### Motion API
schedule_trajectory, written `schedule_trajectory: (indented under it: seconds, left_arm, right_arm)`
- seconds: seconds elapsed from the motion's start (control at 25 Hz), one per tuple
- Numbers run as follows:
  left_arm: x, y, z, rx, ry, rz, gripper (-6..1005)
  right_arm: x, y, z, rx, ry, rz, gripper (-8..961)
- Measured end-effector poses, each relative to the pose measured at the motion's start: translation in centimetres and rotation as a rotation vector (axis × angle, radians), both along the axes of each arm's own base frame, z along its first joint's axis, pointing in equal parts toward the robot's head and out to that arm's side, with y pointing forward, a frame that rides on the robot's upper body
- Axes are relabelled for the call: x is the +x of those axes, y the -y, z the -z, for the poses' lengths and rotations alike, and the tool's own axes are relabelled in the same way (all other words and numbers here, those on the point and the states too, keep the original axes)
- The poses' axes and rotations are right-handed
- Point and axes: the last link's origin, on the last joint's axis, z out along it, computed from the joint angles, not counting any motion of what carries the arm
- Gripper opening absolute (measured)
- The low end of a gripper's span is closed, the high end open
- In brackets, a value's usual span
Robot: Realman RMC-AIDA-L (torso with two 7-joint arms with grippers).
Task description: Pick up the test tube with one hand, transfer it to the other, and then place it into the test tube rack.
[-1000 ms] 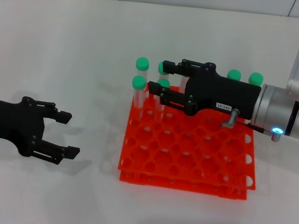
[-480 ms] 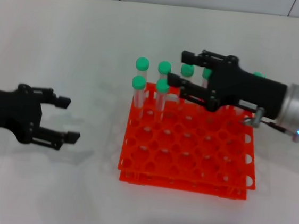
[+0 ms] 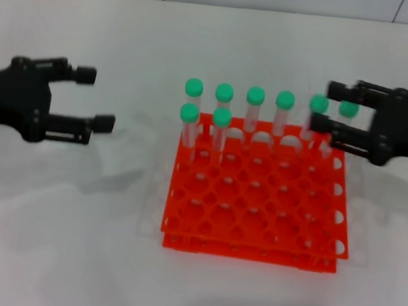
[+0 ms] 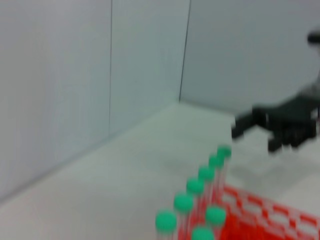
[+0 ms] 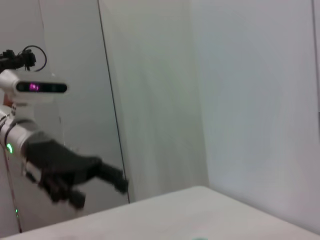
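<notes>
the test tube rack point(image 3: 256, 210) is a bright orange-red two-tier square grid of round holes, flat on the white surface. eight clear tubes with round green caps stand upright in it: six along the far row and two in the next row at its left end. the test tube point(image 3: 220, 136), the right one of those two, stands just beside its neighbour.

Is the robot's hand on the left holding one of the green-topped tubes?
No. In the head view the left gripper is open and empty above the bare table, well apart from the tubes standing in the test tube rack.
</notes>
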Motion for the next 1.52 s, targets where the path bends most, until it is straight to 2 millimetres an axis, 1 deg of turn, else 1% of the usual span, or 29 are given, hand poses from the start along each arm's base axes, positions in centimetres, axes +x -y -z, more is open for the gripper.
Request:
schedule_trajectory:
  seconds: [0.16,0.32,0.76,1.12,1.32,1.52]
  left_arm:
    - [0.9,-0.2,-0.4,0.019,0.067,0.012,883]
    - [1.4,-0.4,-0.3,0.012,0.100,0.003,883]
    - [1.8,-0.5,0.0,0.005,0.126,-0.011,883]
    - [2.1,-0.6,-0.1,0.002,0.136,-0.007,883]
    - [2.1,-0.7,-0.1,0.000,0.131,-0.004,883]
    - [2.1,-0.7,-0.1,-0.008,0.127,-0.015,883]
  right_arm:
    - [1.1,0.3,-1.4,-0.009,0.016,0.022,617]
    - [1.8,0.5,-2.4,-0.011,0.033,0.025,655]
    - [2.1,0.1,-3.8,0.011,0.067,0.025,761]
    - [2.4,0.2,-4.0,0.000,0.083,0.038,868]
    - [2.8,0.5,-3.7,-0.043,0.123,0.063,866]
    - [2.7,0.6,-3.6,-0.056,0.121,0.061,864]
